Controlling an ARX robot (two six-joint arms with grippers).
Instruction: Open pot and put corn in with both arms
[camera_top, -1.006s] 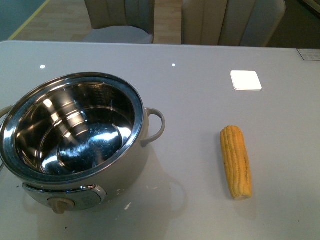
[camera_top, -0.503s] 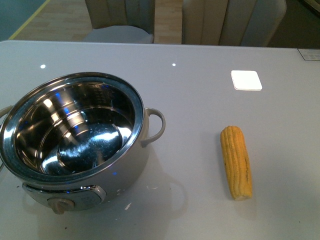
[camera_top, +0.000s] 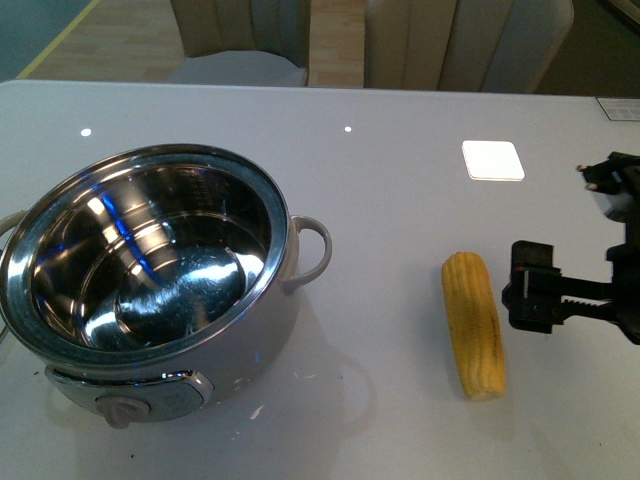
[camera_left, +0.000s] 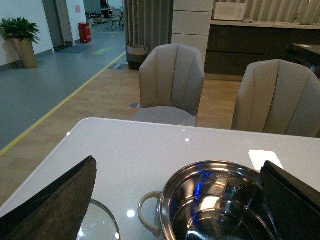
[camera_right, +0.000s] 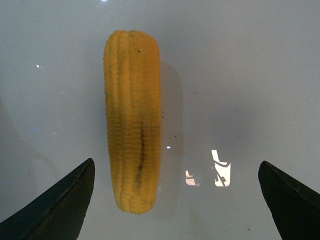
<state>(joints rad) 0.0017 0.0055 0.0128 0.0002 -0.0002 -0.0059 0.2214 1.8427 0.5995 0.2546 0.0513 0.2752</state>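
1. The pot is standing open on the left part of the grey desk. Its shiny steel inside is showing, its dial is facing the front camera, and one loop handle is sticking out to the right.
2. The corn is lying flat on the desk to the right of the pot and well apart from it, with its length running away from the camera.
3. The right pincer is hanging over the desk with its jaws spread wide, gripping nothing. In the right wrist view the corn is lying in the gap — nearer one jaw than the other and touching neither.
4. In the front view one of the right arm's black fingers is showing just beside the corn, on its right side.
5. The left pincer is also gaping wide and holding nothing, and in the left wrist view its jaws are framing the pot's steel rim.
6. A glass lid is lying on the desk near the pot's loop handle — one jaw is partly hiding it.
7. Two pale chairs are standing at the far edge of the desk, and a white square of reflected light is showing on the desk beyond the corn.
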